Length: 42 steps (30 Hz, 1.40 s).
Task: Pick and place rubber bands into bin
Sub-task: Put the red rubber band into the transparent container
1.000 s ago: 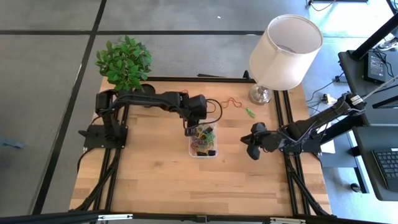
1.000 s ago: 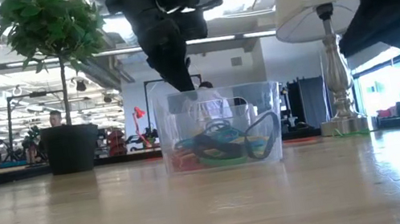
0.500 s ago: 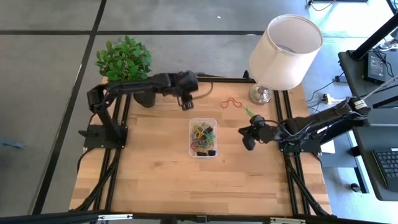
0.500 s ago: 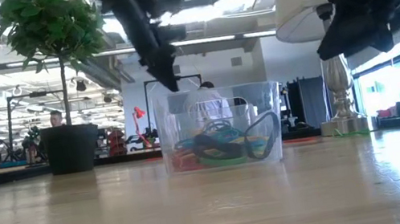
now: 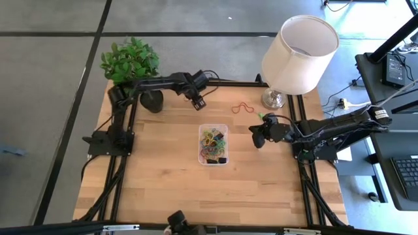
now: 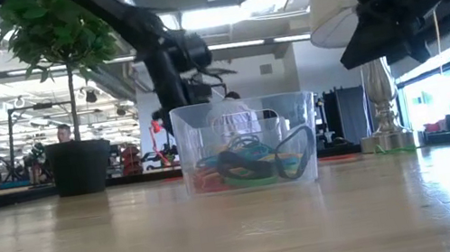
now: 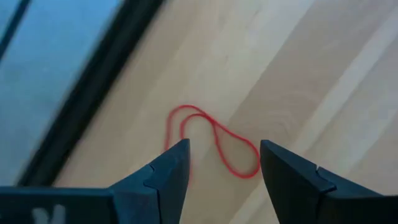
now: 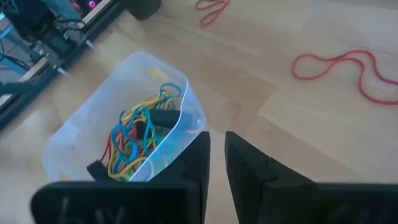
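Left gripper (image 7: 221, 171) moved; red band (image 7: 211, 140) on table below fingers

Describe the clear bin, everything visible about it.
The bin is a small see-through plastic tray, rectangular with rounded corners, open at the top. It sits upright and flat on the wooden table, near the middle. Inside lies a tangled heap of rubber bands in yellow, blue, red, green and black, filling only the lower part, as the low view shows. Neither gripper touches it: the left gripper is toward the plant side, the right gripper beside it, apart.
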### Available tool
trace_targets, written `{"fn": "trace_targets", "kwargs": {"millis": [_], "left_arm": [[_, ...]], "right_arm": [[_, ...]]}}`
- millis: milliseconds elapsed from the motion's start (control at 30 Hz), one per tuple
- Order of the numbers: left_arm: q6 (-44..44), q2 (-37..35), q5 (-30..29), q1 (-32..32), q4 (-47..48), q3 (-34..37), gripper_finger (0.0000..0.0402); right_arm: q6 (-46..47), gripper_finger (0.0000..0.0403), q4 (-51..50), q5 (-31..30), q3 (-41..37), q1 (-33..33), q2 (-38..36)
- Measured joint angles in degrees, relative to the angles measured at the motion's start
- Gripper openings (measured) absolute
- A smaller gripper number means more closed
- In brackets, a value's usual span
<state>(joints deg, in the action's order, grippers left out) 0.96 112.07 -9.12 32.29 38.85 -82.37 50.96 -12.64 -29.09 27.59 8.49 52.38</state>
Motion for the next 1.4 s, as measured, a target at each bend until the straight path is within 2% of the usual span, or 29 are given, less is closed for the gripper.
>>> {"fn": "trace_targets", "kwargs": {"millis": [300,567,700,933,1100,1200,1400], "left_arm": [[5.4,8.7,-1.7,-1.1,1.3,-2.6,0.0191],[12.3,9.4,3.4,-0.1,1.9,-2.9,0.0185],[13.4,9.5,4.1,-0.2,2.4,-2.9,0.0145],[14.4,9.3,5.2,-0.8,4.3,-2.8,0.002],[16.9,7.3,8.4,-3.7,6.2,-2.4,0.0002],[19.6,4.7,6.2,-6.2,5.9,-2.4,0.0001],[24.9,-2.8,-5.2,-12.4,5.8,-2.5,0.0001]], "right_arm": [[0.2,0.0054,1.6,0.0,0.0,-1.6,0.0],[1.4,0.0054,1.7,0.1,0.0,-1.6,0.0],[1.4,0.0054,1.7,0.1,0.0,-1.6,0.0],[1.2,0.0054,1.7,0.2,0.0,-1.6,0.1],[-1.9,0.0054,1.4,0.2,0.0,-1.6,0.1],[-4.5,0.0054,1.0,0.3,0.0,-1.6,0.1],[-10.2,0.0054,0.3,4.2,0.0,-1.6,0.1]]}}
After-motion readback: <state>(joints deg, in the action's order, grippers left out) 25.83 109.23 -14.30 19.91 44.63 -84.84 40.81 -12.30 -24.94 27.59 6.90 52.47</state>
